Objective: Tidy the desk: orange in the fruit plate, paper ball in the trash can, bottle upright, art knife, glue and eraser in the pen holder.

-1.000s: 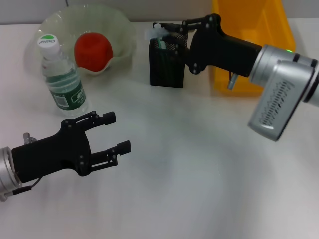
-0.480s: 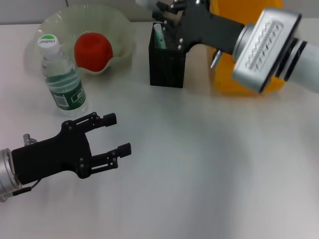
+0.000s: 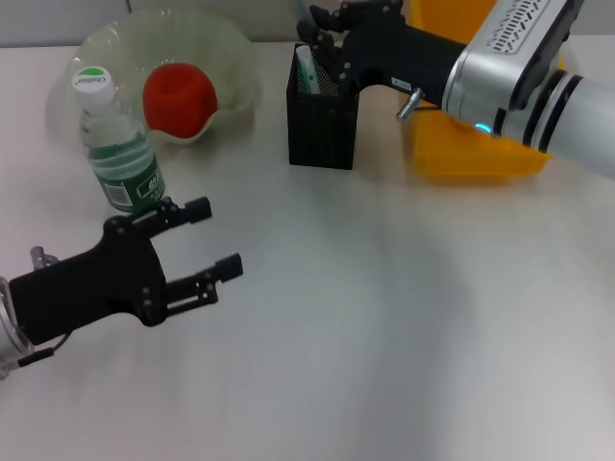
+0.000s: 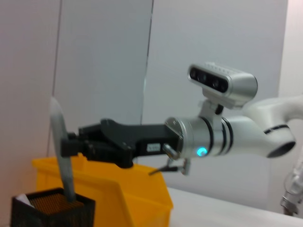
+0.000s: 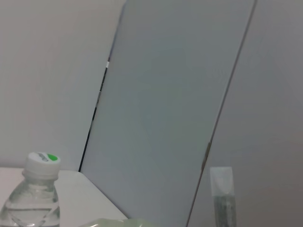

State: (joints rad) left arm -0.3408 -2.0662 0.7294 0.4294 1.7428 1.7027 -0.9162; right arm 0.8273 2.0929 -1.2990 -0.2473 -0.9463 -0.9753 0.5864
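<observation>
The orange (image 3: 179, 98) lies in the pale green fruit plate (image 3: 240, 60) at the back left. In front of it the bottle (image 3: 120, 154) stands upright, white cap on top. My left gripper (image 3: 215, 236) hovers open and empty just right of the bottle's base. The black mesh pen holder (image 3: 322, 120) holds a slim whitish-green item (image 3: 307, 69); whether it is the art knife or the glue I cannot tell. My right gripper (image 3: 320, 27) is closed on another slim item just above the holder's rim. The yellow trash can (image 3: 480, 144) stands right of the holder. Paper ball and eraser are out of view.
The left wrist view shows the right gripper (image 4: 71, 142) holding a thin grey stick (image 4: 61, 151) at the pen holder (image 4: 52, 210), with the trash can (image 4: 118, 198) behind. White tabletop (image 3: 384, 317) spreads across the front and right.
My right gripper kept hold of the whitish item and shifted level above the pen holder's rim. The left gripper drifted slightly left, toward the bottle.
</observation>
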